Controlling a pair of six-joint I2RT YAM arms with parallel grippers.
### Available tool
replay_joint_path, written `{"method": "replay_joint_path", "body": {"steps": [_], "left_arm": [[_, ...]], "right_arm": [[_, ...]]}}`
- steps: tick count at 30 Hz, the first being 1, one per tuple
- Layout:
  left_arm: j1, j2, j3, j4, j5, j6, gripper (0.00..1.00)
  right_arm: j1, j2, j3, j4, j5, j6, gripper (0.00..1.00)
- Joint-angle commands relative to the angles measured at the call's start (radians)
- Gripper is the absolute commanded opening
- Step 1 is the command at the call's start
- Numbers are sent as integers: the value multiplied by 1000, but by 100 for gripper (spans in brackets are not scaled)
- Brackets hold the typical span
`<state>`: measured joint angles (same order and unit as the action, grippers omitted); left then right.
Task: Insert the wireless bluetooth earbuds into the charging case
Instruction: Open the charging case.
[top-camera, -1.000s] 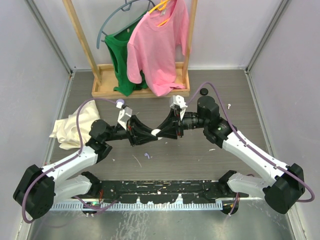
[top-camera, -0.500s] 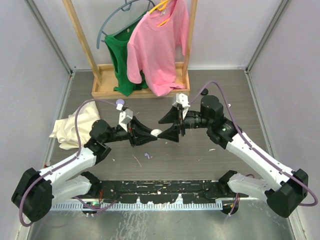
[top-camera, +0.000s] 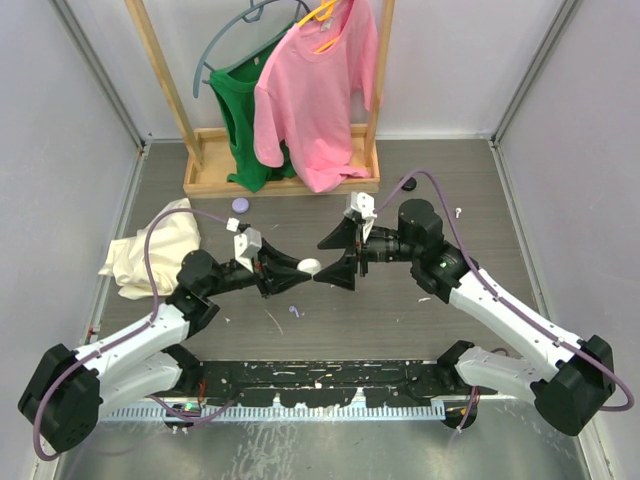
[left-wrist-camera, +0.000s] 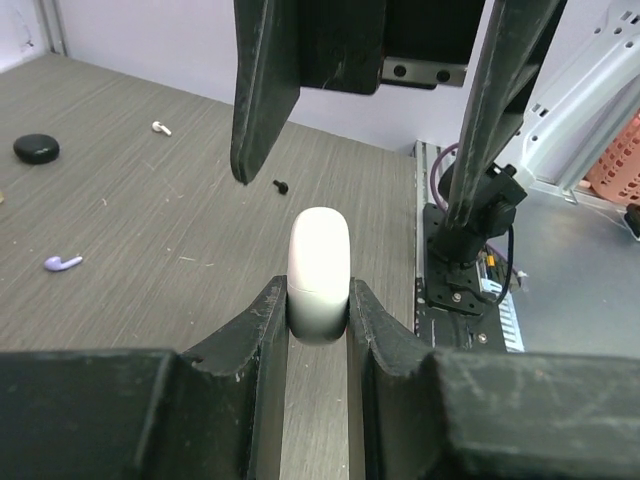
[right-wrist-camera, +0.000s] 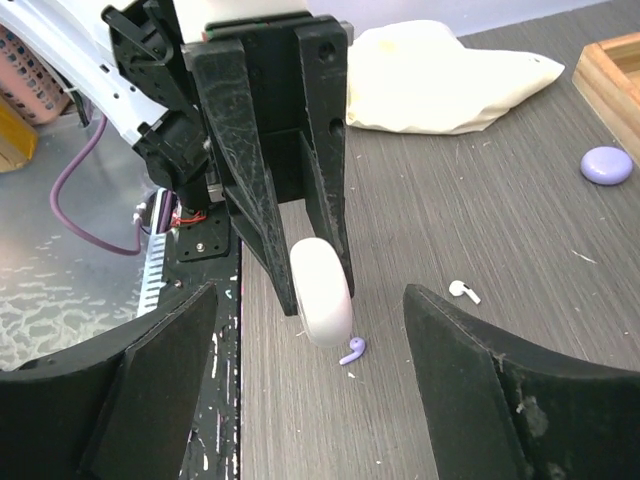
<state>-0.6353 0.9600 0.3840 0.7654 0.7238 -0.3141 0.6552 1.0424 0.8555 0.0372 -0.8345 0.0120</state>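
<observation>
We log, by size:

Right pincer (top-camera: 321, 261): closed at the charging case (left-wrist-camera: 319, 250) a second ago, now sprung apart, its fingers flanking the case without touching.

Left pincer (left-wrist-camera: 318, 306): clamped alone on the case's near end, above the tabletop (left-wrist-camera: 150, 220).

Case: long axis along the left fingers, rounded free end toward the right pincer. The lid looks shut to us, so insertion waits.

Lilac earbud (right-wrist-camera: 352, 350), white earbud (right-wrist-camera: 462, 291): loose on the tabletop.

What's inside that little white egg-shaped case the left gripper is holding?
Nothing can be seen inside: the smooth white oval case is shut, so its contents are hidden. The left gripper clamps its lower half.
</observation>
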Motion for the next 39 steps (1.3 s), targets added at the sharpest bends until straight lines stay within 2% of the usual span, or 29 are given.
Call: {"method": "replay_joint_path", "body": {"steps": [1,9,21,39], "left_arm": [[-6,-41,-3,80,-36,32,0],[-16,-53,-17,101,-38,33,3],[-26,-80,-30,101,-39,44,0],[-86,-101,-38,47,-9,160,0]], "right_arm": [[15,9,-9,99,16,17,81],[15,39,1,93,53,4,80],[16,48,32,36,96,-47,80],[14,-6,86,-42,210,-57,80]]}}
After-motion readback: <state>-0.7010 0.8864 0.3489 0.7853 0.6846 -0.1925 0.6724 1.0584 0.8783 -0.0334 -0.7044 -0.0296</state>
